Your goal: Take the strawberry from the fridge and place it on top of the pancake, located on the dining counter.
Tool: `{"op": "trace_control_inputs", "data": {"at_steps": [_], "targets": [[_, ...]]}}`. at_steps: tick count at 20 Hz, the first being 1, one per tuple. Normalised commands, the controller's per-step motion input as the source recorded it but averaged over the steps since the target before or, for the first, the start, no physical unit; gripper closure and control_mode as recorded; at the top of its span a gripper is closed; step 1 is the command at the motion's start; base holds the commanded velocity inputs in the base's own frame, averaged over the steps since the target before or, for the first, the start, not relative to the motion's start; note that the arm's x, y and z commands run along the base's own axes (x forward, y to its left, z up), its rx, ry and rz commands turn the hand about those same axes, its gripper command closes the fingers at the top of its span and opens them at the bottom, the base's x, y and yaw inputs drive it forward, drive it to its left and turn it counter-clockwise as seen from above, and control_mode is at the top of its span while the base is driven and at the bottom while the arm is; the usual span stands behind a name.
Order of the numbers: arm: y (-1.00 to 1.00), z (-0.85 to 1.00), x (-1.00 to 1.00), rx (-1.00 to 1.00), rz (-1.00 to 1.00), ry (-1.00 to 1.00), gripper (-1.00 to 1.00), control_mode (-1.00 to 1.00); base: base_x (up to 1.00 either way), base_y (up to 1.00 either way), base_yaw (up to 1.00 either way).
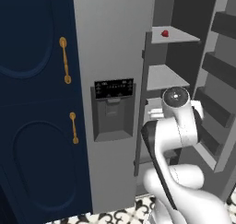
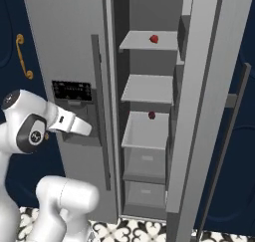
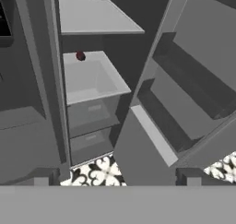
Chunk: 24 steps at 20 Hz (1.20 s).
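Note:
The fridge [image 1: 113, 43] stands with its left door shut and its right door swung open. On its top shelf lies a small bright red berry, by its look the strawberry [image 1: 165, 33] [image 2: 154, 38]. A second small, darker red roundish thing [image 2: 151, 115] [image 3: 80, 56] rests at the back of a lower shelf. My gripper [image 3: 117, 182] is open with nothing between its fingers, held in front of the open compartment and well short of both red things. My hand [image 2: 74, 124] points from the dispenser side toward the shelves. The pancake and the dining counter are out of view.
The open right door [image 2: 209, 86] with its deep door bins [image 3: 184, 103] juts out on the right. Drawers [image 3: 90, 112] sit below the shelves. Navy cabinets with gold handles [image 1: 64, 59] flank the fridge on the left. Patterned floor tiles [image 3: 99, 170] lie below.

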Motion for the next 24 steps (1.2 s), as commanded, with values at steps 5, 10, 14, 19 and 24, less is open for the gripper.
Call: {"op": "trace_control_inputs", "data": {"at_steps": [5,10,14,19,24], "targets": [[-0.21,0.23,-0.47,0.16,0.12,0.06,-1.00,-1.00,0.00,0.00,0.00],[-0.18,-0.24,0.00,0.05,0.00,-0.01,-1.00,-1.00,0.00,0.00,0.00],[0.00,0.00,0.00,0.00,0.00,0.00,-1.00,1.00,0.14,-0.88,-0.13],[0.00,0.00,0.00,0.00,0.00,0.00,-1.00,1.00,0.50,-0.19,-0.10],[0.00,0.00,0.00,0.00,0.00,0.00,-1.00,1.00,0.64,0.09,0.04]]}}
